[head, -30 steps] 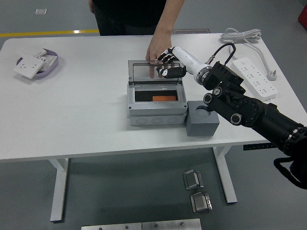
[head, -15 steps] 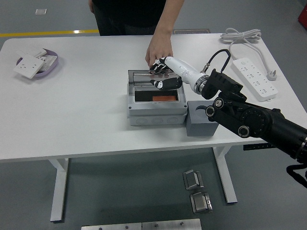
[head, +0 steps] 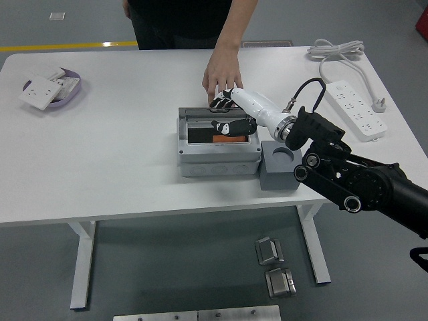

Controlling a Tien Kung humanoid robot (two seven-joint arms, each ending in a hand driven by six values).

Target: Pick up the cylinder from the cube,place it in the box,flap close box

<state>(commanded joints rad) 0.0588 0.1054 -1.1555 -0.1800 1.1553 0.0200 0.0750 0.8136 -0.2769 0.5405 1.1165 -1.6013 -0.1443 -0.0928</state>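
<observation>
At the far left of the white table (head: 100, 154) sat a round purple dish (head: 57, 90) holding white wall switch plates (head: 41, 89). Near the middle stood the box (head: 219, 150), a grey plastic case with a rectangular opening on top. Inside the opening lay the cylinder (head: 229, 138), of which only a flat orange patch showed against the dark interior; I could not make out its round shape from above. The box's clear lid (head: 200, 112) was tilted partway over the opening, hinged along the far side.

My right hand (head: 229, 114), white and black, was over the far right part of the box, its fingers curled down against the lid and gripping nothing. A person's hand (head: 223, 73) reached in from the far side, fingertips resting on the table just behind the lid and touching or nearly touching my hand.

Just right of the box stood the grey cube (head: 279, 167), with a round empty hollow in its top. My black arm (head: 361, 184) crossed above it. Farther right lay a white power strip (head: 358, 110) and its coiled cable (head: 334, 50).
</observation>
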